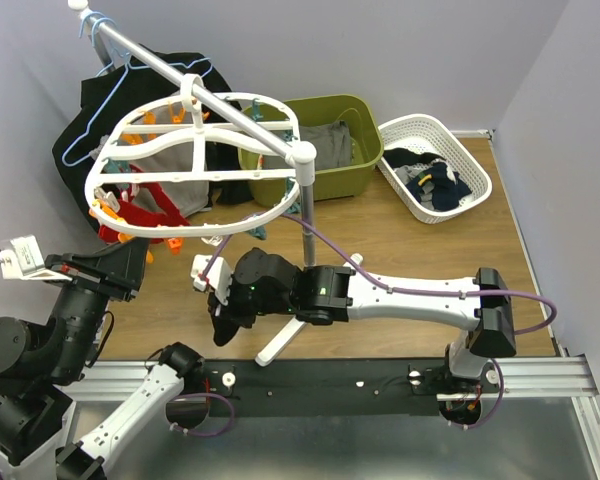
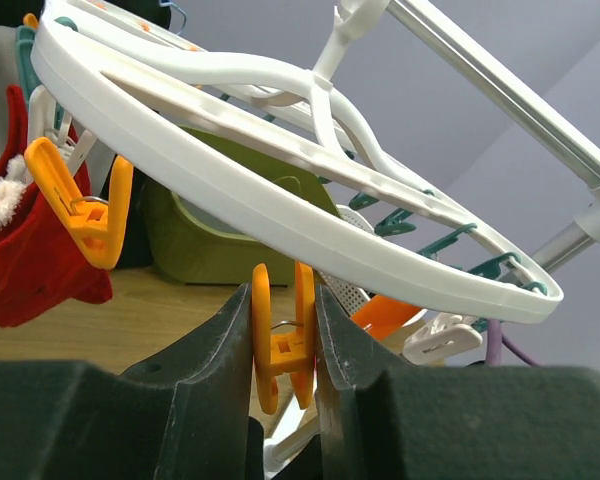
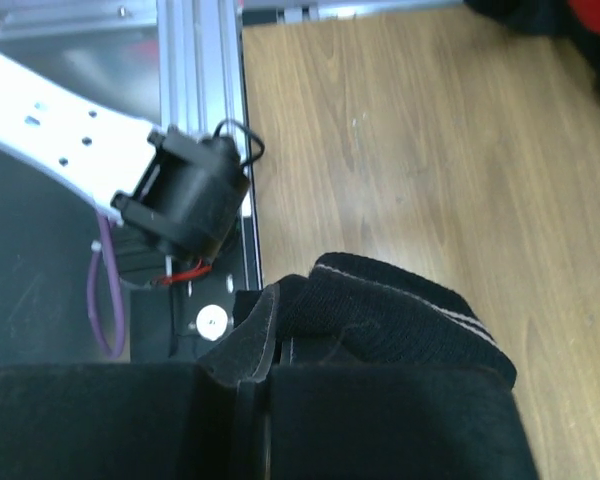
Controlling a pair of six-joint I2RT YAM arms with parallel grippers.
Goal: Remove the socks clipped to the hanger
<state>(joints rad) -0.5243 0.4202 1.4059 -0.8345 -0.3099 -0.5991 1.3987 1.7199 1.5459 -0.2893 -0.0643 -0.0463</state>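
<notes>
Pinching orange peg [image 2: 277,355] at hanger's [image 2: 280,215] seven o'clock with left end effector [image 2: 281,297] to free sock [image 3: 400,300] clamped in right end effector [image 3: 255,345].

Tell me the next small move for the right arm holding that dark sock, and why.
Probably swing the right gripper toward the white basket to drop the dark sock there. Its jaws are shut on the sock, which looks free of the hanger, and the orange peg squeezed by the left gripper shows no cloth. The basket holds similar dark socks.
</notes>
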